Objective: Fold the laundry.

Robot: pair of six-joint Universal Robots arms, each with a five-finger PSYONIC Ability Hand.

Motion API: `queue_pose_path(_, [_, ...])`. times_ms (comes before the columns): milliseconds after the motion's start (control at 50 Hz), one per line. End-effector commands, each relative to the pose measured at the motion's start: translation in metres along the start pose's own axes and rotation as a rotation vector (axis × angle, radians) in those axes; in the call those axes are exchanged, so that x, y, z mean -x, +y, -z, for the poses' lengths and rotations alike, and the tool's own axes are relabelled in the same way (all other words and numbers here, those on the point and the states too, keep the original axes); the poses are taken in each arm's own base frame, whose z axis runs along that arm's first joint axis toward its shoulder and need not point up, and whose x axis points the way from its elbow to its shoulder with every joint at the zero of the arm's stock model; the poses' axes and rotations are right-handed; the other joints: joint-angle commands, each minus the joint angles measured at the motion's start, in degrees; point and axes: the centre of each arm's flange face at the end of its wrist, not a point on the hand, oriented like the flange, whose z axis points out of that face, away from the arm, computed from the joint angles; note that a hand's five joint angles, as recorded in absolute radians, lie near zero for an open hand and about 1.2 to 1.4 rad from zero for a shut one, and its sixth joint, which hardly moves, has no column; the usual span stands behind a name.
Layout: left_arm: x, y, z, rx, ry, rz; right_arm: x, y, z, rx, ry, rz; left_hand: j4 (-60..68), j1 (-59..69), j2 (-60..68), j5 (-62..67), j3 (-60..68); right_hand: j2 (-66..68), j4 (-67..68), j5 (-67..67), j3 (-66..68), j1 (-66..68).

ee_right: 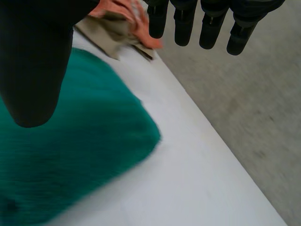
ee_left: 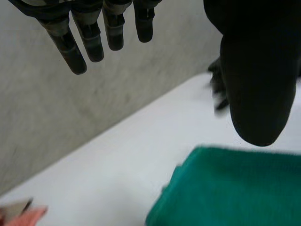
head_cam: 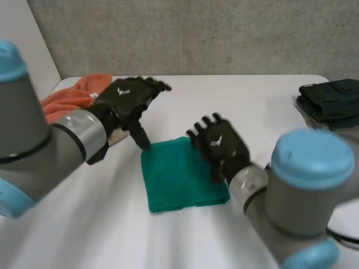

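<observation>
A folded green cloth (head_cam: 179,176) lies flat in the middle of the white table (head_cam: 252,106). My left hand (head_cam: 128,100) hovers above its far left corner, fingers straight and spread, holding nothing; in the left wrist view the green cloth (ee_left: 230,190) lies beneath the thumb (ee_left: 256,80) with the fingers (ee_left: 89,33) extended. My right hand (head_cam: 220,144) is over the cloth's far right edge, open. The right wrist view has the green cloth (ee_right: 70,155) below the thumb (ee_right: 33,61), apart from the straight fingers (ee_right: 211,21).
An orange garment (head_cam: 76,95) with a beige piece lies crumpled at the table's far left, and the orange garment (ee_right: 127,19) lies beyond the green cloth. A dark folded stack (head_cam: 331,101) sits at the far right edge. A grey wall runs behind the table.
</observation>
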Motion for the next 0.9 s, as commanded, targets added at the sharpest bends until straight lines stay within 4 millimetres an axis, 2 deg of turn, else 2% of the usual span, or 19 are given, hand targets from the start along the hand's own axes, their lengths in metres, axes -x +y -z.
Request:
queue_pose_path(20, [-0.015, -0.018, 0.019, -0.005, 0.295, 0.064, 0.046, 0.028, 0.019, -0.013, -0.073, 0.012, -1.9, 0.4, -1.9, -2.9, -2.5, 1.1, 1.1, 0.3, 1.0, 0.0])
queue_pose_path(100, [-0.036, -0.018, 0.033, 0.016, 0.469, 0.093, 0.057, 0.043, 0.016, -0.024, -0.059, -0.002, -1.9, 0.4, -1.9, -2.9, -2.5, 1.3, 1.2, 0.5, 1.2, 0.1])
queue_pose_path(240, [-0.055, -0.013, 0.042, 0.010, 0.545, 0.063, 0.064, 0.061, 0.000, -0.054, -0.027, 0.010, -1.9, 0.4, -1.9, -2.9, -2.5, 5.1, 5.1, 4.3, 5.0, 4.0])
queue_pose_path(400, [-0.061, -0.007, 0.042, 0.002, 0.527, 0.033, 0.061, 0.066, -0.015, -0.085, 0.003, 0.040, -1.9, 0.4, -1.9, -2.9, -2.5, 5.5, 5.5, 4.7, 5.4, 4.3])
queue_pose_path(580, [-0.057, -0.006, 0.039, -0.004, 0.507, 0.033, 0.058, 0.072, -0.029, -0.084, 0.017, 0.035, -1.9, 0.4, -1.9, -2.9, -2.5, 12.0, 12.0, 11.2, 11.9, 10.9])
queue_pose_path(680, [-0.055, -0.005, 0.038, 0.001, 0.499, 0.041, 0.054, 0.069, -0.037, -0.108, 0.025, 0.031, -1.9, 0.4, -1.9, -2.9, -2.5, 24.5, 24.4, 23.7, 24.4, 23.3])
queue_pose_path(740, [-0.054, -0.004, 0.037, 0.001, 0.496, 0.043, 0.052, 0.069, -0.042, -0.121, 0.018, 0.027, -1.9, 0.4, -1.9, -2.9, -2.5, 45.9, 45.9, 45.1, 45.8, 44.8])
queue_pose_path(780, [-0.053, -0.005, 0.037, 0.000, 0.493, 0.044, 0.050, 0.066, -0.047, -0.145, 0.011, 0.025, -1.9, 0.4, -1.9, -2.9, -2.5, 68.0, 67.9, 67.2, 67.9, 66.8])
queue_pose_path(840, [-0.050, -0.008, 0.037, -0.008, 0.482, 0.040, 0.043, 0.059, -0.053, -0.174, 0.021, 0.020, -1.9, 0.4, -1.9, -2.9, -2.5, 68.1, 68.1, 67.3, 68.0, 66.9])
queue_pose_path(900, [-0.047, -0.010, 0.036, -0.016, 0.475, 0.042, 0.018, 0.037, -0.064, -0.246, 0.089, -0.010, -1.9, 0.4, -1.9, -2.9, -2.5, 68.1, 68.1, 67.3, 68.0, 66.9])
